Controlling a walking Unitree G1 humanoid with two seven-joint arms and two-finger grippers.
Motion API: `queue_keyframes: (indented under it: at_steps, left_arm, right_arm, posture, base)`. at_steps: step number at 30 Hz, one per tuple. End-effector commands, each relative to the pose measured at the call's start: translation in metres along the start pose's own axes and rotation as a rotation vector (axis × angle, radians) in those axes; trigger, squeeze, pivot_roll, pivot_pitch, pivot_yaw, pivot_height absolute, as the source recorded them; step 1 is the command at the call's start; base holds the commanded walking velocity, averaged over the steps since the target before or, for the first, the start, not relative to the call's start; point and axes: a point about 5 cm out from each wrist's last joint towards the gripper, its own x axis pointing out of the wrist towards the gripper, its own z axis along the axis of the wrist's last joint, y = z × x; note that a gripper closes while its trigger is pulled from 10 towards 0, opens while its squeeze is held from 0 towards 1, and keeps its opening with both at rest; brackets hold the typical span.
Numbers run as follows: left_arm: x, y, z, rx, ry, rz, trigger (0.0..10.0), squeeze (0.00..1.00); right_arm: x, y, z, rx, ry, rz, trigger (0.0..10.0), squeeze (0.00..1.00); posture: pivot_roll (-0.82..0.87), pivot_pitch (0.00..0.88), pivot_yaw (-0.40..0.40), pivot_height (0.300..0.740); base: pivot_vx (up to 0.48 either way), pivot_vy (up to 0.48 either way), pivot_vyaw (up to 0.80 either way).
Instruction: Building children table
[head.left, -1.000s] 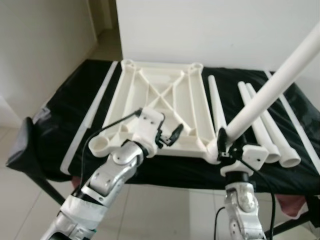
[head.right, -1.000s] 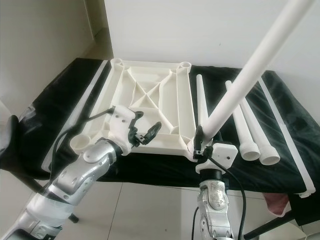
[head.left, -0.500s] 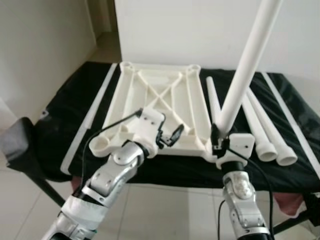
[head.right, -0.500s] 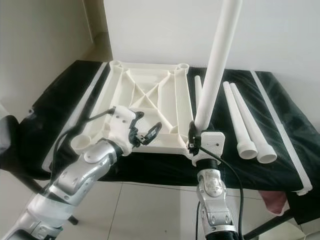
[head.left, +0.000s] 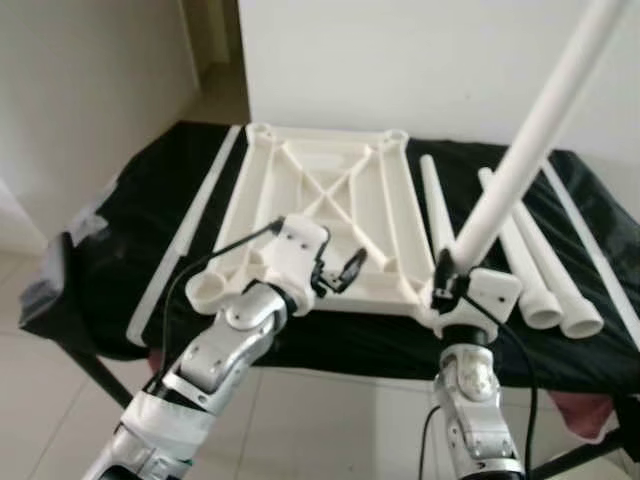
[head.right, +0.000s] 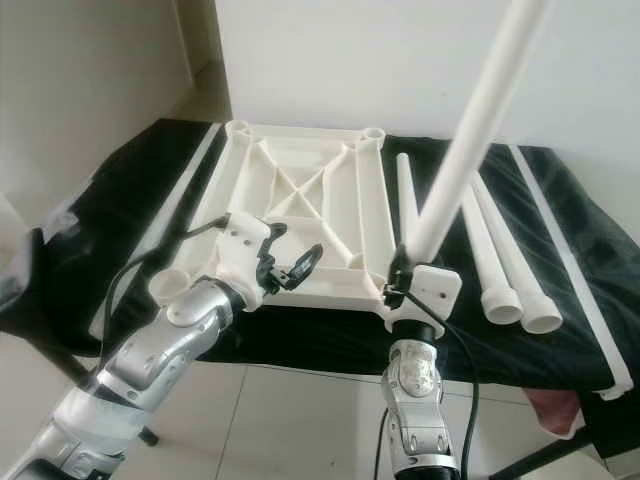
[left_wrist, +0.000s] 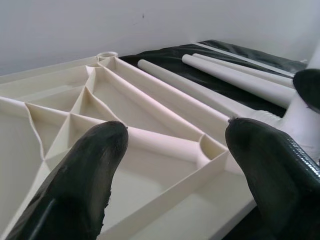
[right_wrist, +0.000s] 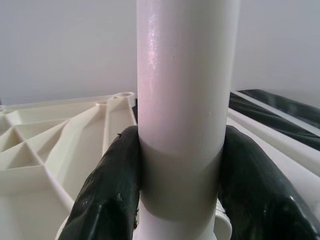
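A white ribbed tabletop (head.left: 320, 190) lies upside down on a black-covered bench (head.left: 150, 190). My right gripper (head.left: 443, 275) is shut on a white table leg (head.left: 530, 140) just above its foot, which sits at the tabletop's near right corner. The leg leans up and to the right, and its top runs out of view. In the right wrist view both fingers (right_wrist: 107, 190) press against the leg (right_wrist: 182, 100). My left gripper (head.left: 345, 272) is open, hovering over the tabletop's near edge with nothing between its fingers (left_wrist: 85, 170).
Three more white legs (head.left: 525, 255) lie side by side on the cloth right of the tabletop. Long white strips lie along the bench's left side (head.left: 190, 230) and right side (head.left: 590, 240). An open round socket (head.left: 205, 288) sits at the near left corner. Tiled floor lies below.
The held leg swung from leaning far right to nearly upright, then tipped back to the right. The left gripper stayed put. The camera shifted slightly.
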Motion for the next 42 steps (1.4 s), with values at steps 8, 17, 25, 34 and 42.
queue_keyframes:
  at_steps: [8, 17, 25, 34, 42]
  left_arm:
    - [-0.001, -0.009, 0.001, 0.006, 0.004, -0.188, 10.0, 0.00]
    - [-0.001, -0.008, 0.001, 0.004, 0.004, -0.182, 10.0, 0.00]
    - [-0.001, -0.008, 0.001, 0.002, 0.002, -0.183, 10.0, 0.00]
    - [0.000, -0.008, 0.001, 0.004, 0.001, -0.185, 10.0, 0.00]
    - [0.003, -0.010, 0.002, 0.000, -0.005, -0.193, 10.0, 0.00]
  right_arm:
    - [-0.014, -0.023, -0.040, -0.105, 0.222, -0.090, 10.0, 0.00]
    - [-0.016, -0.021, -0.037, -0.113, 0.188, -0.085, 10.0, 0.00]
    - [-0.018, -0.024, -0.041, -0.030, 0.224, -0.123, 10.0, 0.00]
    - [-0.012, -0.015, -0.015, -0.071, 0.048, -0.057, 10.0, 0.00]
    - [-0.013, -0.015, -0.015, -0.071, 0.046, -0.048, 10.0, 0.00]
  posture:
    - [0.02, 0.052, 0.002, 0.740]
    - [0.02, 0.054, 0.000, 0.740]
    - [0.02, 0.052, -0.001, 0.740]
    - [0.02, 0.047, 0.002, 0.740]
    - [0.01, 0.037, 0.001, 0.740]
  base:
    - [0.000, 0.000, 0.00]
    - [0.000, 0.000, 0.00]
    - [0.000, 0.000, 0.00]
    - [0.000, 0.000, 0.00]
    - [0.000, 0.000, 0.00]
